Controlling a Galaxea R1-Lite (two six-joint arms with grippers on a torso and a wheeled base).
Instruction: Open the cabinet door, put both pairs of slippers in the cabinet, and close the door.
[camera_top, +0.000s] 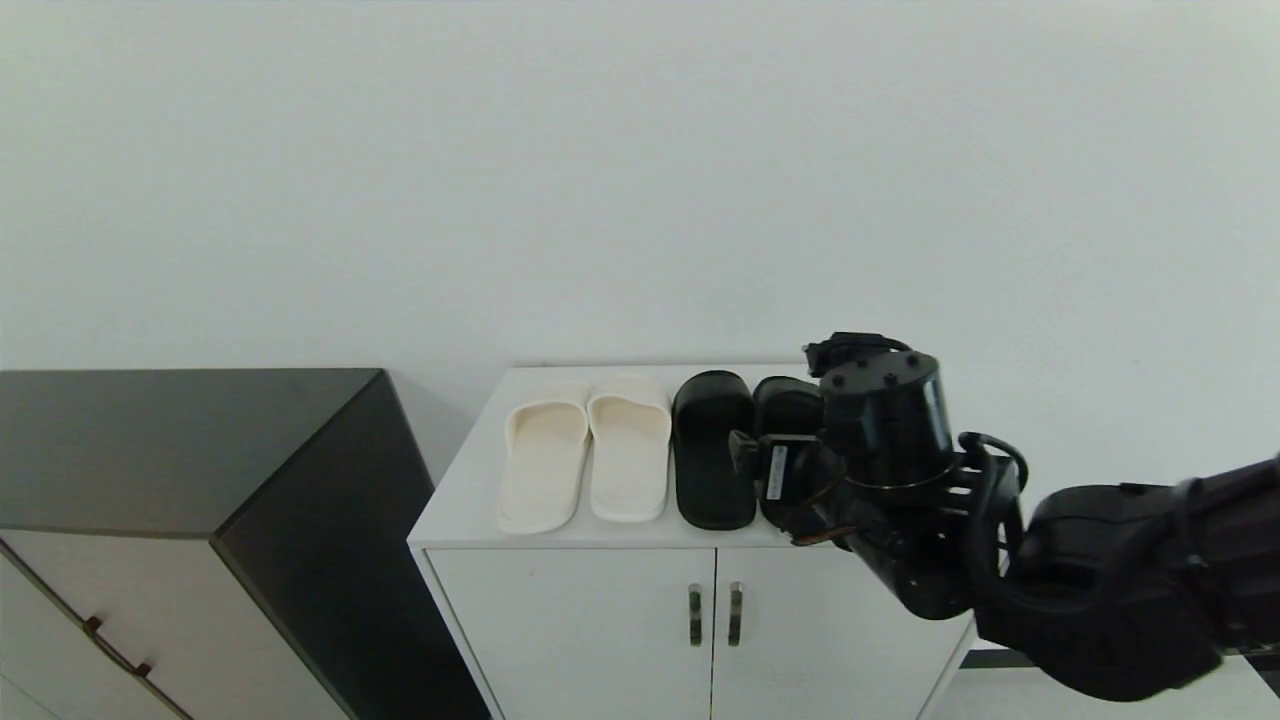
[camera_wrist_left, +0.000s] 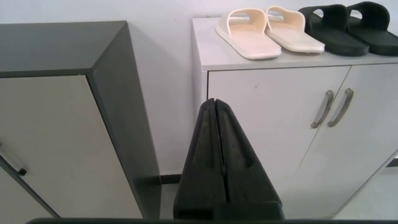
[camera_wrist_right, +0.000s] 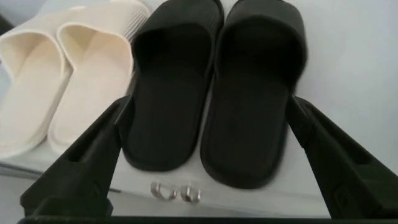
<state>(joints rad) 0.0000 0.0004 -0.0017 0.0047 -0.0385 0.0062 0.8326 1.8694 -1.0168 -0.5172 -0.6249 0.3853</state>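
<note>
Cabinet doors (camera_top: 570, 630) shut, handles (camera_top: 712, 613) untouched, so opening step not done. White slippers (camera_top: 600, 450) and black slippers (camera_top: 712, 450) side by side on cabinet top. Right pincer (camera_wrist_right: 208, 106) released, hovers over black pair. Left pincer (camera_wrist_left: 214, 106) clenched, empty, low before cabinet front. Next, probably: pull a handle before lifting anything.

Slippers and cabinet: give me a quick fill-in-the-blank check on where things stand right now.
1. The cream slippers and black slippers lie on ___ of the cabinet.
2. The cabinet's doors are both ___.
3. The right gripper is open and hangs over the ___ pair.
4. The left gripper, low in front of the cabinet, is ___.

Missing words: top; shut; black; shut.
</note>
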